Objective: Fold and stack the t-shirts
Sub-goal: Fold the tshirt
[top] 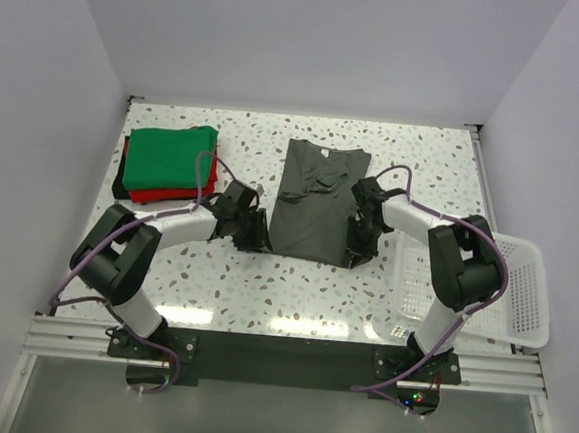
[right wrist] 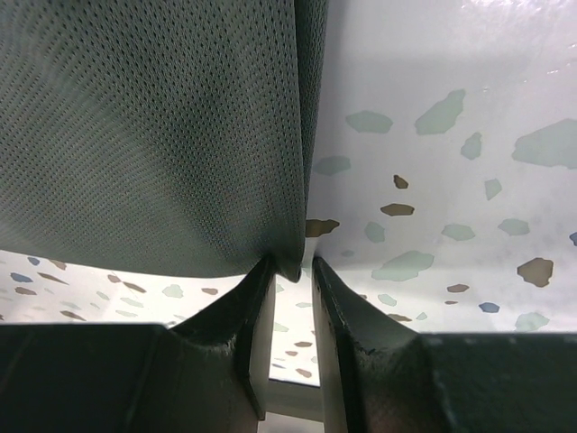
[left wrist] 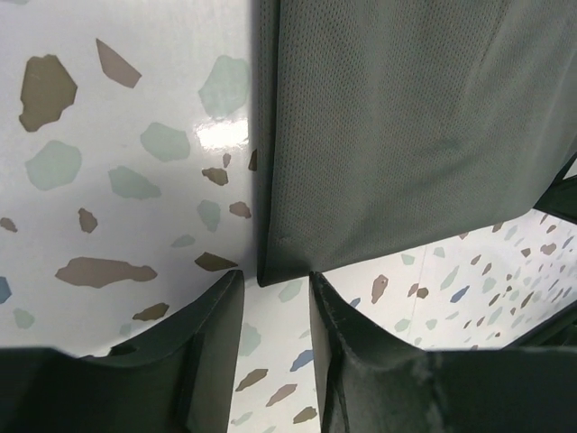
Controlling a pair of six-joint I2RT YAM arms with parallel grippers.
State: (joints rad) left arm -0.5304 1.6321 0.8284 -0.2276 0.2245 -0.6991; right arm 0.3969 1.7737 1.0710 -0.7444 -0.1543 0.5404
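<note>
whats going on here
The robot is folding a grey shirt that lies flat mid-table, its sleeves already folded in. Each gripper is at one of its near corners. The right gripper is still closing on its corner. The left gripper has its jaws apart, with the corner just at its fingertips. A folded green shirt sits on a folded red shirt at the far left.

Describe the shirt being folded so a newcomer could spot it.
On the speckled terrazzo table, look at the middle, between the two arms. The dark charcoal-grey t-shirt lies there as a long narrow panel, collar toward the far wall. Unlike the green t-shirt and red t-shirt, stacked as small rectangles at far left, it is dark and lies alone.
</note>
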